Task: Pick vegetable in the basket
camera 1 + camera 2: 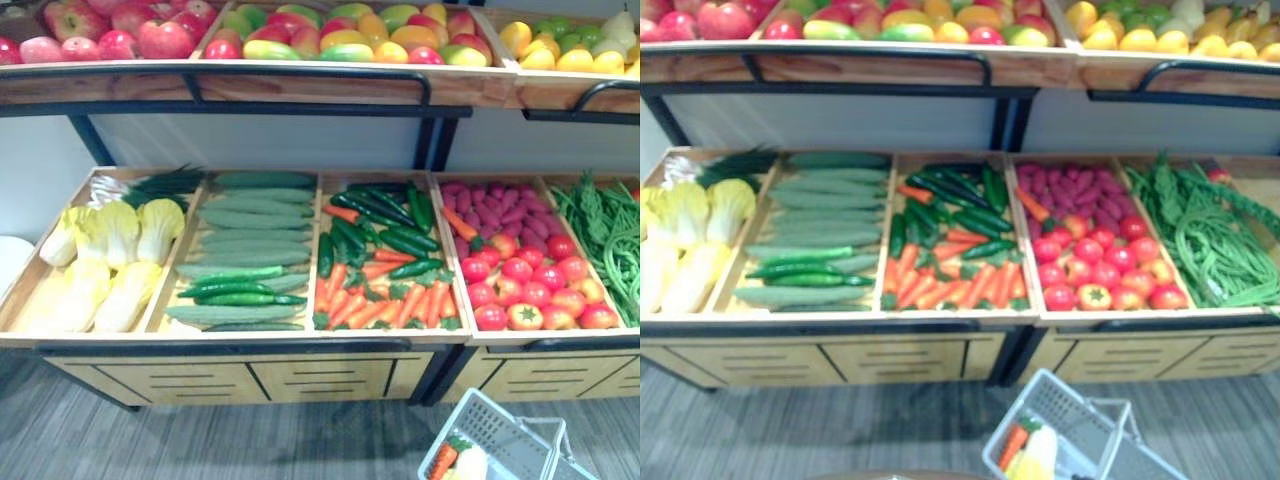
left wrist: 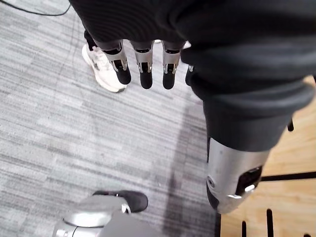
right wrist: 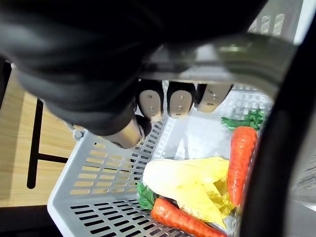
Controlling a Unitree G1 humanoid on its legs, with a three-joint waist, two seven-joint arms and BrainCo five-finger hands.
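A grey plastic basket (image 1: pixel 505 440) hangs low in front of the vegetable stand. In the right wrist view my right hand (image 3: pixel 177 101) has its fingers curled round the basket's handle (image 3: pixel 237 49). Inside the basket (image 3: pixel 98 173) lie a pale yellow cabbage (image 3: pixel 192 185) and two carrots, one (image 3: pixel 240 158) along the wall and one (image 3: pixel 182 219) beside the cabbage. My left hand (image 2: pixel 143 64) hangs over the floor with straight fingers and holds nothing.
The stand's wooden trays hold cabbages (image 1: pixel 110 250), cucumbers (image 1: pixel 250 230), carrots (image 1: pixel 380 300) with dark green peppers, tomatoes (image 1: pixel 530 285) and green beans (image 1: pixel 610 230). A shelf of fruit (image 1: pixel 300 35) runs above. A person's white shoe (image 2: pixel 101 66) stands on the grey floor near my left hand.
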